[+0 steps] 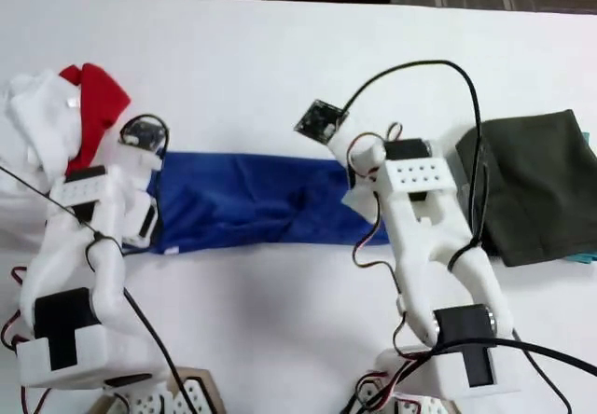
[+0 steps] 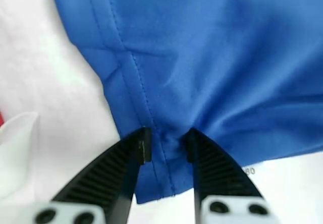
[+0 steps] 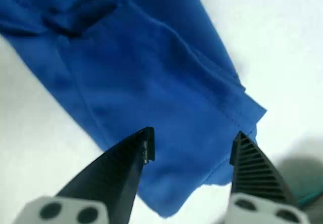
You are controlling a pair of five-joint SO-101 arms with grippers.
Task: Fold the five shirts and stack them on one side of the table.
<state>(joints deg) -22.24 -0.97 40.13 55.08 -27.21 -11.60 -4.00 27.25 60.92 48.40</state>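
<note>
A blue shirt (image 1: 252,200), folded into a long strip, lies across the middle of the white table (image 1: 280,60). At the strip's left end, my left gripper (image 1: 152,211) is partly open over the blue shirt (image 2: 212,57). Its fingertips stand apart on either side of the stitched hem, and the left gripper (image 2: 166,146) is low over the table. At the strip's right end, my right gripper (image 1: 359,195) hangs over the blue shirt (image 3: 151,82). There the right gripper (image 3: 194,148) is open, its fingers spread wide above the cloth's corner.
A folded dark green shirt (image 1: 536,186) lies at the right edge, with a teal one (image 1: 583,257) peeking out beneath it. A crumpled red and white pile (image 1: 65,116) sits at the far left; white cloth (image 2: 15,148) is close to the left gripper.
</note>
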